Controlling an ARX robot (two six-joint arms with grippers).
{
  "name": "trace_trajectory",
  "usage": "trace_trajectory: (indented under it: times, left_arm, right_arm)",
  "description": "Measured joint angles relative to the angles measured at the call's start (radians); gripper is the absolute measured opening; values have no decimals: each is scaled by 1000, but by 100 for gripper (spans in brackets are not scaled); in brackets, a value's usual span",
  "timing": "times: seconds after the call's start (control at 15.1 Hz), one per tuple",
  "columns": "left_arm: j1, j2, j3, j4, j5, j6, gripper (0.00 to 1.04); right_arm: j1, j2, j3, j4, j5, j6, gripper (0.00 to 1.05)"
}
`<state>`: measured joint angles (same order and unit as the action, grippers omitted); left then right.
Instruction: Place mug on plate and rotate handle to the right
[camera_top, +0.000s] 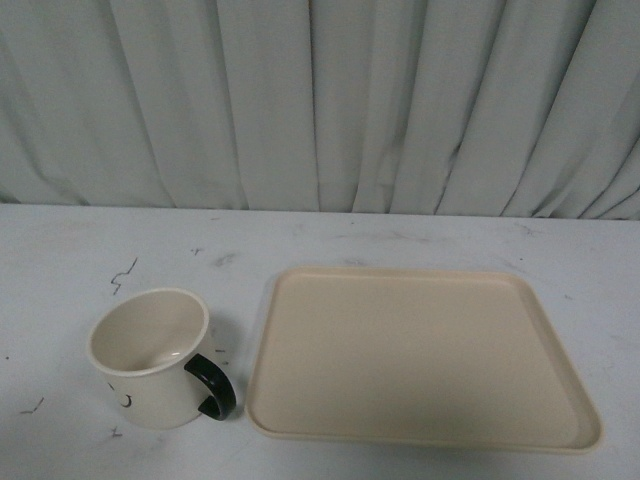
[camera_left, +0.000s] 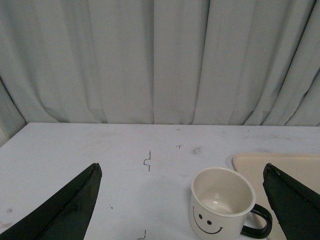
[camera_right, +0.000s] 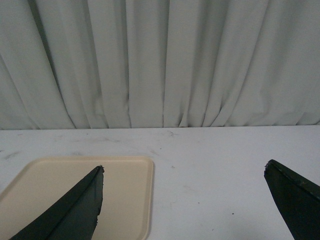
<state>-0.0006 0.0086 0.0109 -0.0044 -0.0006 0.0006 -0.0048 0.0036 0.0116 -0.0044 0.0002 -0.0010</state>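
the mug (camera_top: 150, 357) stands upright on the white table (camera_top: 420, 235) at the near left. it is just beside the plate (camera_top: 420, 350) but not on it, and the plate lies bare to its right. the handle (camera_top: 213, 388) points right and slightly near, toward the plate. the left gripper (camera_left: 182, 166) hangs on the mug's near side with its jaws spread wide, touching nothing. the right gripper (camera_right: 184, 166) is spread just as wide near the plate's right side. the mug looks like glazed ceramic: rigid, fairly heavy, slick, and likely to chip if dropped. a pinch across the rim wall opposite the handle seems the surest hold. held by the glossy loop, it would probably swing.
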Motion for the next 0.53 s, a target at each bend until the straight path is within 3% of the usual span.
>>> trace_trajectory:
  times: [0.53]
  left_arm:
    - [0, 0, 0, 0, 0, 0, 98]
  right_arm:
    - [0, 0, 0, 0, 0, 0, 98]
